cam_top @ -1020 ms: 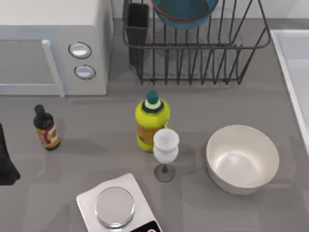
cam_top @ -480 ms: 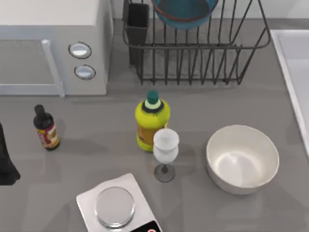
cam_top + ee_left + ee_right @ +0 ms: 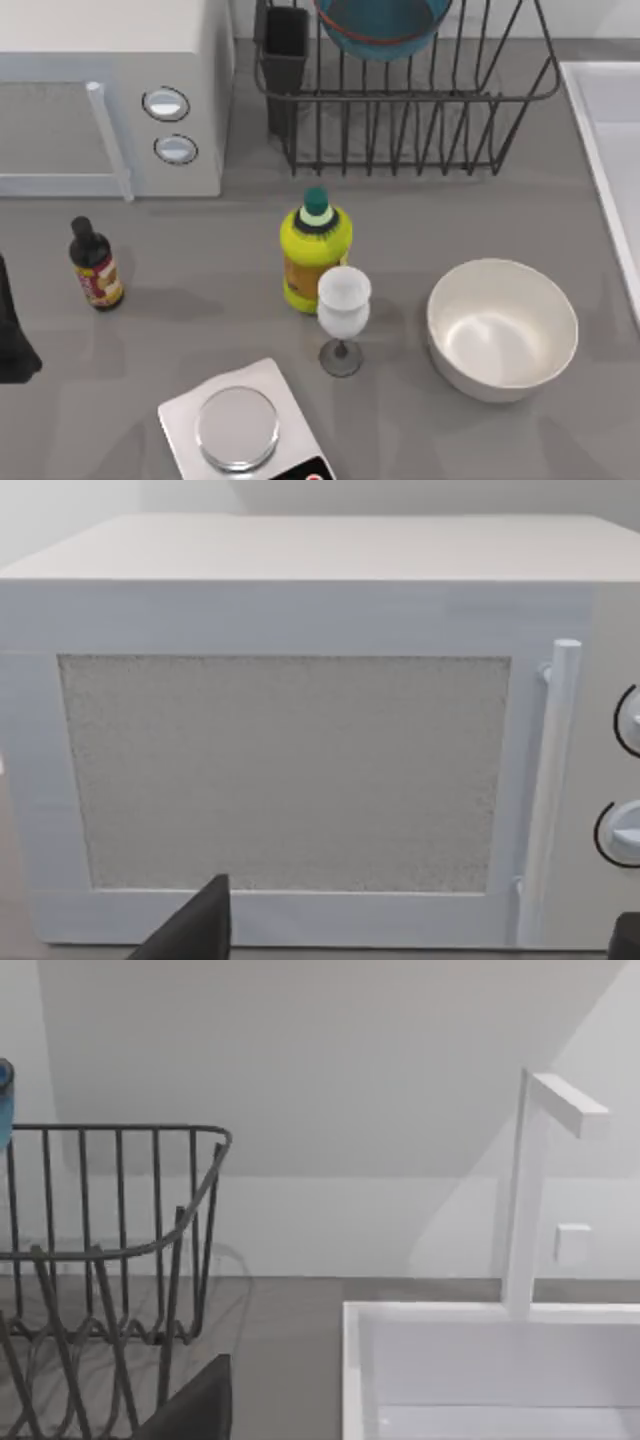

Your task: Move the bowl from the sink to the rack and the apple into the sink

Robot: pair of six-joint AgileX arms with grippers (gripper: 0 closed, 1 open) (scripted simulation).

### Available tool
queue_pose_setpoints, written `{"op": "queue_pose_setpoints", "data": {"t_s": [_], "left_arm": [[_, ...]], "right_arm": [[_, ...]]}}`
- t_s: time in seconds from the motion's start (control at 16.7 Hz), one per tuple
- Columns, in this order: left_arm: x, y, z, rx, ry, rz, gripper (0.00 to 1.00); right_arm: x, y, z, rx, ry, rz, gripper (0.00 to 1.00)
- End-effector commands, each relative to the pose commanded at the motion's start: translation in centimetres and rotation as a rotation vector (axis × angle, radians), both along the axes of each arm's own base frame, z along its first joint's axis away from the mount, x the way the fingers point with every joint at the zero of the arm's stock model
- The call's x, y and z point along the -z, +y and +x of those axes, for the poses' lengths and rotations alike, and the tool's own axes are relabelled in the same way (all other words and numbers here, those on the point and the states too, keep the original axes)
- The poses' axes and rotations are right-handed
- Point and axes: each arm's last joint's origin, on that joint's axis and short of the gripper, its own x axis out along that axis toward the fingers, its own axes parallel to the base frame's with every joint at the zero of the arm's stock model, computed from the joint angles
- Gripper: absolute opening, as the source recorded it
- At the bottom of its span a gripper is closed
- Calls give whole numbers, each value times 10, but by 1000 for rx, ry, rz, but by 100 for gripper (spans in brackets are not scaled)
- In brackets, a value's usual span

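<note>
Sitting in the rack (image 3: 410, 110) already – bowl (image 3: 382, 25) at the back, leaning among the upright bars, so that half looking done. Lying at the table's right edge: sink (image 3: 605, 130). Apple half looking unfinished. Resting at the table's left edge: left arm (image 3: 12, 335), facing the microwave (image 3: 300, 730) – likely parked. Grip of both pincers: empty.

bowl (image 3: 381, 25) in rack (image 3: 405, 105), white bowl (image 3: 502, 328) on table
</note>
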Motion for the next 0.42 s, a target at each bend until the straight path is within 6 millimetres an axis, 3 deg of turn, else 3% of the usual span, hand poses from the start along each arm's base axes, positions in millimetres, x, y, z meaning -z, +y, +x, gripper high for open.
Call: {"op": "queue_pose_setpoints", "data": {"t_s": [0.24,0.42], "left_arm": [[0,0,0,0,0,0,100],[0,0,0,0,0,0,100]], "right_arm": [[20,3,-7,18,36,-5,100],[22,3,-7,22,40,-6,100]]}}
